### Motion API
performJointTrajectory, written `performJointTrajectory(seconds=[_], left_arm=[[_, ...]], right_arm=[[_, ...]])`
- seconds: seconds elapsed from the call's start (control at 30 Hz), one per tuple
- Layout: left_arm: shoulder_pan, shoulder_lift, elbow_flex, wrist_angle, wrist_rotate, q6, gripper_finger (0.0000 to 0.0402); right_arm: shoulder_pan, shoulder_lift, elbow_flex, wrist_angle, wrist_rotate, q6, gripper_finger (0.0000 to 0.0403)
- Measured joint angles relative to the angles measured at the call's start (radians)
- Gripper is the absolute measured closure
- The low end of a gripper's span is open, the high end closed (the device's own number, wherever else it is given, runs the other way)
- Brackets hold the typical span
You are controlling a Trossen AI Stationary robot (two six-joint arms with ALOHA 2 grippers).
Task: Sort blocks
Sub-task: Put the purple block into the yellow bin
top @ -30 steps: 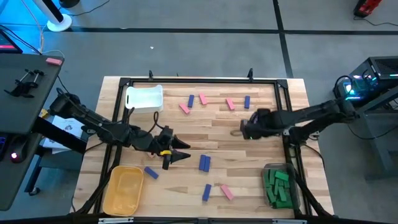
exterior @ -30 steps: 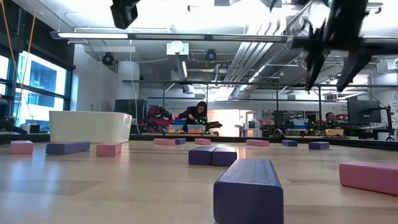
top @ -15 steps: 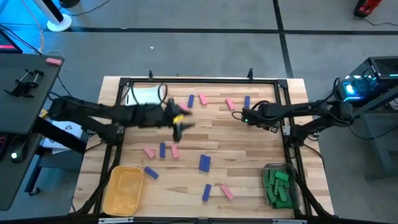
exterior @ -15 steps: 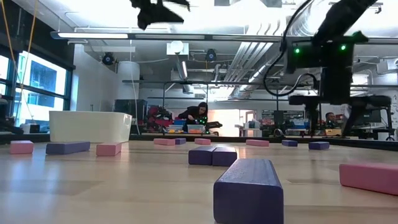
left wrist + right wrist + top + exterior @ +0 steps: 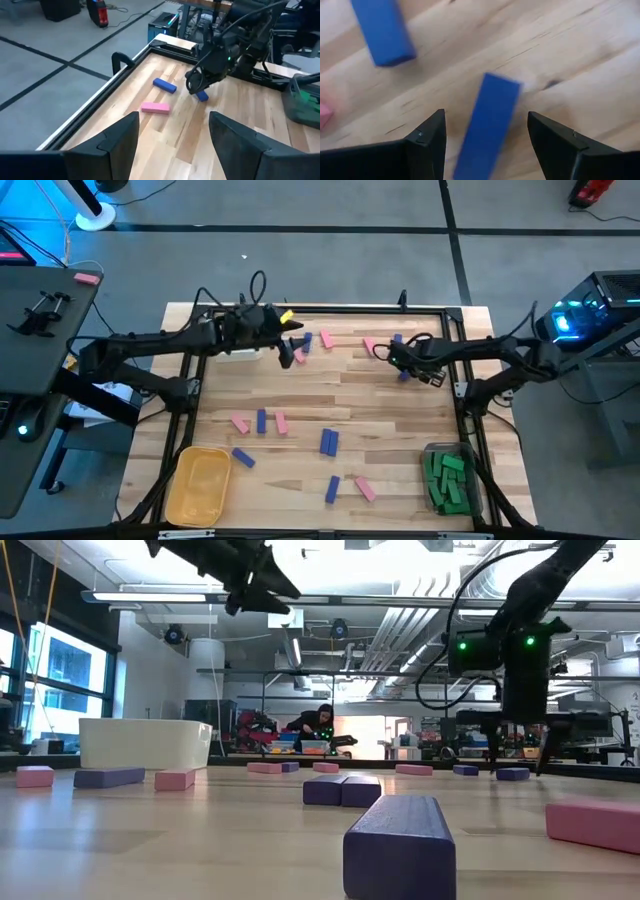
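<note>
Right gripper [image 5: 402, 365] hung over a blue block [image 5: 487, 122] at the table's [image 5: 400, 415] far edge.

Its fingers were spread, holding nothing, with the block lying on the wood between them. The left gripper [image 5: 292, 340], fingers also apart and empty, hovered beside the white bin [image 5: 232, 350], above a pink block [image 5: 299, 357].

1. Table [image 5: 400, 405]: pale wood planks, black frame.
2. Blocks: blue [image 5: 328, 442], pink [image 5: 365, 489], green [image 5: 446, 478]; the green ones lie in a clear bin [image 5: 430, 452].
3. Yellow bin [image 5: 198, 485]; white bin [image 5: 145, 743].
4. Arms: dark; left gripper [image 5: 297, 340] with a yellow mark, right gripper [image 5: 398, 363] black.
5. Right wrist view: a blue block [image 5: 487, 125] on light wood, black fingers [image 5: 427, 142].
6. Low view: purple-blue block [image 5: 400, 840] nearest; green lights on an arm [image 5: 498, 643].
7. Floor [image 5: 330, 270]: grey, black lines.
</note>
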Motion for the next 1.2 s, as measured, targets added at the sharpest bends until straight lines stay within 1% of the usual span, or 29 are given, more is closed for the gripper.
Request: performJointTrajectory(seconds=[0.17,0.27,0.33,0.37,0.43,0.5,0.53,0.57,0.6,0.67,0.7,0.77,0.83,0.93,1.1,1.2], left_arm=[[0.067,0.0,0.0,-0.04,0.1,0.005,0.0174],[0.091,0.0,0.0,-0.093,0.139,0.031,0.0174],[0.103,0.0,0.0,-0.133,0.167,0.052,0.0174],[0.107,0.0,0.0,-0.148,0.182,0.061,0.0174],[0.121,0.0,0.0,-0.172,0.237,0.079,0.0174],[0.134,0.0,0.0,-0.175,0.318,0.082,0.0174],[0.14,0.0,0.0,-0.171,0.36,0.08,0.0174],[0.146,-0.002,0.0,-0.17,0.394,0.08,0.0174],[0.153,-0.005,0.0,-0.172,0.414,0.08,0.0174],[0.16,-0.01,0.0,-0.17,0.429,0.079,0.0174],[0.162,-0.012,0.0,-0.171,0.431,0.074,0.0174],[0.17,-0.018,0.0,-0.175,0.45,0.064,0.0174],[0.173,-0.032,-0.001,-0.176,0.463,0.056,0.0174],[0.172,-0.056,-0.001,-0.18,0.463,0.024,0.0174],[0.164,-0.098,-0.001,-0.181,0.463,-0.038,0.0174],[0.14,-0.117,-0.001,-0.181,0.463,-0.084,0.0174]], right_arm=[[0.005,0.063,0.006,0.031,-0.023,0.025,0.0191],[0.022,0.07,0.007,0.005,-0.012,0.057,0.0204],[0.028,0.071,0.007,-0.017,-0.012,0.061,0.0226],[0.031,0.071,0.007,-0.025,-0.017,0.06,0.0244],[0.035,0.071,0.007,-0.026,-0.026,0.04,0.0291],[0.041,0.056,0.006,-0.022,-0.033,-0.007,0.0351],[0.045,0.042,0.006,-0.026,-0.033,-0.034,0.0374],[0.048,0.025,0.012,-0.029,-0.039,-0.071,0.0385],[0.053,0.012,0.019,-0.042,-0.054,-0.101,0.0385],[0.058,-0.029,0.04,-0.053,-0.081,-0.167,0.038],[0.062,-0.056,0.055,-0.043,-0.077,-0.207,0.0381],[0.086,-0.097,0.082,0.021,-0.053,-0.309,0.0392],[0.122,-0.126,0.106,0.12,-0.066,-0.412,0.0397],[0.174,-0.135,0.148,0.291,-0.085,-0.494,0.0396],[0.243,-0.075,0.19,0.59,-0.088,-0.572,0.0399],[0.275,-0.011,0.222,0.779,-0.122,-0.649,0.04]])
